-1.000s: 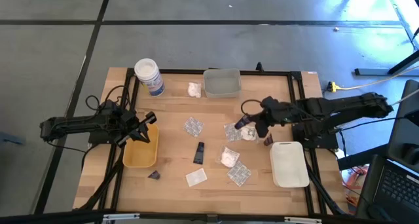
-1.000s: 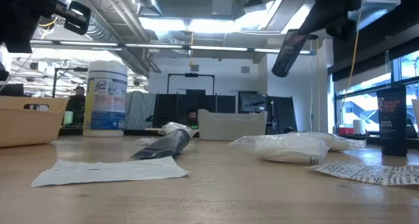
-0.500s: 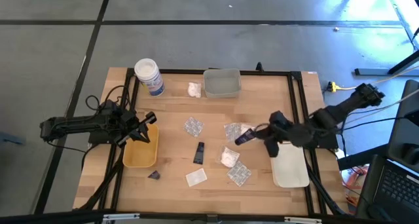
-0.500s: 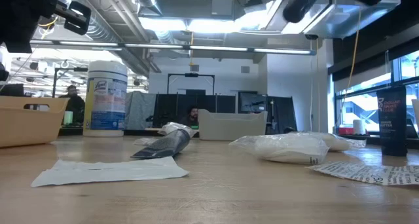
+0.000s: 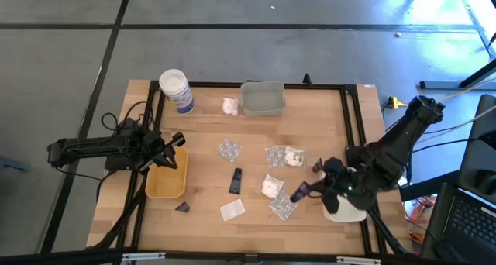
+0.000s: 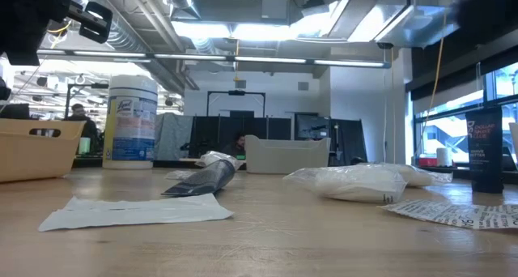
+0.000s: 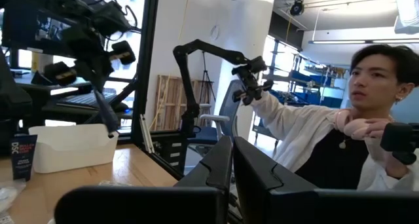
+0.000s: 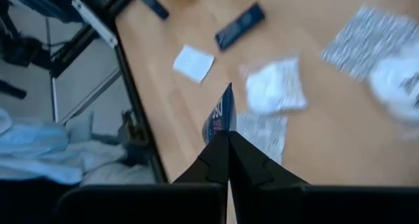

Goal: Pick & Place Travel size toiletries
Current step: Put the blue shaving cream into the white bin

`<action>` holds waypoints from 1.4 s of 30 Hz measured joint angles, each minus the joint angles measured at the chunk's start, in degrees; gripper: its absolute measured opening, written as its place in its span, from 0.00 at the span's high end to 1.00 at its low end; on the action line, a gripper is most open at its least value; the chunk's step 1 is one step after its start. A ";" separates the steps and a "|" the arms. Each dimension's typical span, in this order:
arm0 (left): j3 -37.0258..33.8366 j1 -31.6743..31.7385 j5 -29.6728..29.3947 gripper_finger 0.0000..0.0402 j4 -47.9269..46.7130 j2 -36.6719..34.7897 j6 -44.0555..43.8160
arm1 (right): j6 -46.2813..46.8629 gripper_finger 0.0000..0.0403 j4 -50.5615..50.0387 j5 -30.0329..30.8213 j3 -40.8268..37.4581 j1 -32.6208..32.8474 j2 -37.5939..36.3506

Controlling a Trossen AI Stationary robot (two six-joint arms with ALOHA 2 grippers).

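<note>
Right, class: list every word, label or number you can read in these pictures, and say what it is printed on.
"DOLLAR SHAVE CLUB", as far as it can be made out: on the upright dark tube.
Too blurred to read: the print on the blue-labelled jar.
Too small to read: the print on the flat printed sachet.
Too blurred to read: the lettering on the dark tube in the right gripper.

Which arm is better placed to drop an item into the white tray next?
The right. Its gripper already pinches a small dark tube beside the white rectangular tray, while the left gripper hangs shut and empty over the yellow tray.
</note>
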 joint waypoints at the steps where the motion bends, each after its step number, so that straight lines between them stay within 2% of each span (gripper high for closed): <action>1: 0.02 0.00 0.00 0.97 0.00 0.00 -0.01 | 1.59 1.00 -0.01 -0.28 -0.01 1.10 0.53; 7: -0.01 0.00 0.00 0.97 0.00 0.00 -0.02 | 12.85 1.00 -0.50 -2.68 0.32 7.29 3.94; 10: 0.00 0.00 0.01 0.97 0.00 0.00 0.00 | 18.52 1.00 -3.44 -5.14 3.17 10.10 6.72; 19: 0.01 0.00 0.02 0.97 0.00 0.02 -0.02 | 34.63 1.00 -33.98 -5.31 23.81 17.25 17.66; 22: -0.01 0.00 0.02 0.97 0.00 0.00 0.00 | 38.45 1.00 -39.91 -5.93 27.39 18.43 20.88; 29: 0.00 0.00 0.01 0.97 0.00 0.00 -0.01 | 45.05 1.00 -44.56 -12.89 27.99 21.19 25.86; 34: 0.00 0.00 0.01 0.97 0.00 0.00 -0.01 | 46.79 1.00 -44.90 -12.69 27.92 23.14 27.58; 38: 0.01 0.00 0.02 0.97 0.00 0.00 0.00 | 47.67 1.00 -44.91 -9.34 25.69 23.65 27.68; 42: 0.01 0.00 0.02 0.97 0.00 0.00 -0.02 | 47.68 1.00 -44.94 -10.46 22.31 23.60 27.62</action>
